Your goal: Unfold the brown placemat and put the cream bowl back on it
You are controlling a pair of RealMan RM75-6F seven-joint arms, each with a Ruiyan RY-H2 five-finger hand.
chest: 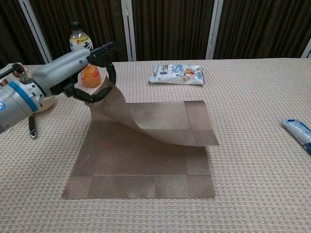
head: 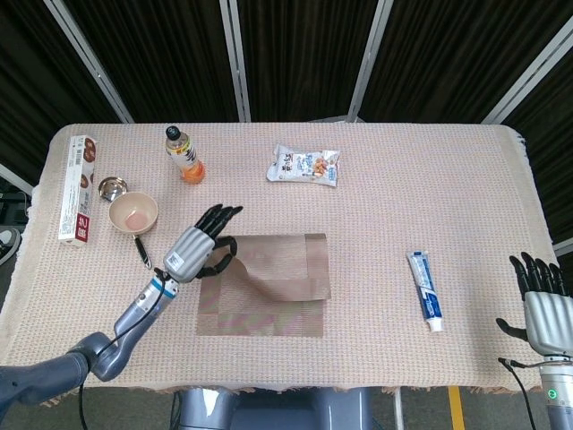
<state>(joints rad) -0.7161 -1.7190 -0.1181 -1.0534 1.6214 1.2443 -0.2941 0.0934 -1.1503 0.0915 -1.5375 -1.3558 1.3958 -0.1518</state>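
Nearby, left hand (head: pixel 201 246) pinches placemat (head: pixel 269 296) corner; bowl (head: pixel 133 212), bottle (head: pixel 183 154) beside; right hand (head: pixel 542 300) open.

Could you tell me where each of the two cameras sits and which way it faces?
Head view: sits high above the near edge, looking steeply down on the whole table; shows the left robot hand with its forearm, and the right robot hand at the lower right.
Chest view: sits low at the near edge, looking across the table toward the dark curtains; shows only the left robot hand and forearm.
Shared: the left robot hand pinching a lifted corner of the brown placemat, the bottle, the snack bag, the toothpaste tube.
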